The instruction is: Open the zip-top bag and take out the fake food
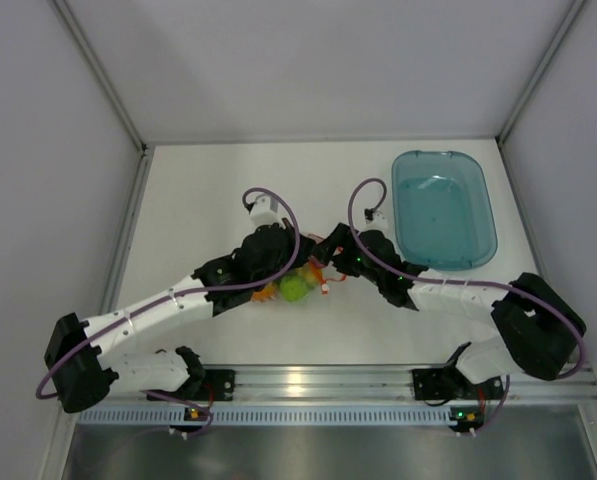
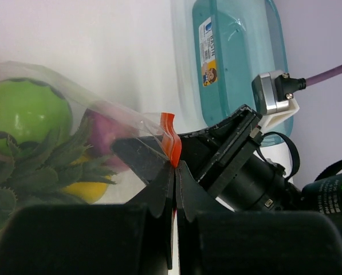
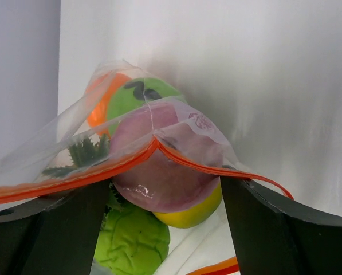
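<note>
Mid-table, between the two wrists: zip-top bag (image 1: 298,285) held by its edge, fake food (image 3: 159,172) inside.

Tools: left gripper (image 2: 173,172) clamped tight on the orange-red zip strip (image 2: 171,140); right gripper (image 3: 162,192) spread wide, strip draped across its fingers, gripping nothing that shows. Film thin and crinkly, so likely floppy and slippery. Load looks light, and the loose fruits may roll. Best hold, by my reckoning, is the stiffer strip lips, one per side, not the film. Blue tub (image 1: 443,210) sits well apart to the right. Its white sticker (image 2: 207,51) bears print and a cartoon figure, too small to read. Faint mark on the bag film, unreadable.
</note>
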Action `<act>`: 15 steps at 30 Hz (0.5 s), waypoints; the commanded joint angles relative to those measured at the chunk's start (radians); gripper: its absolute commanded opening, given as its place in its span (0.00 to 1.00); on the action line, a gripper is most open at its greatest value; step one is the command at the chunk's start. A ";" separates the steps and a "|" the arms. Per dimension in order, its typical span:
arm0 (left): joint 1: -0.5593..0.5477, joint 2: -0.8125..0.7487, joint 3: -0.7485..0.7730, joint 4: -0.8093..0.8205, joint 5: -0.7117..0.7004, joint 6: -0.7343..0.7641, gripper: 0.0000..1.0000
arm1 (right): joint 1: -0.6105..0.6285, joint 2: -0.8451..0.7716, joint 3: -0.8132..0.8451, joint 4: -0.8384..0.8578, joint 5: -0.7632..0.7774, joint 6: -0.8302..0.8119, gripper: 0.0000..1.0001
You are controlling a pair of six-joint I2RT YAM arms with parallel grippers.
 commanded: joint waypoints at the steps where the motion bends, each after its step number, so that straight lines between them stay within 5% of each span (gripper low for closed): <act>1: -0.010 -0.039 -0.015 0.126 0.013 -0.031 0.00 | 0.017 0.033 0.011 0.052 0.040 0.050 0.79; 15: -0.026 -0.062 -0.046 0.199 0.062 -0.049 0.00 | 0.017 0.062 -0.050 0.239 -0.051 0.090 0.87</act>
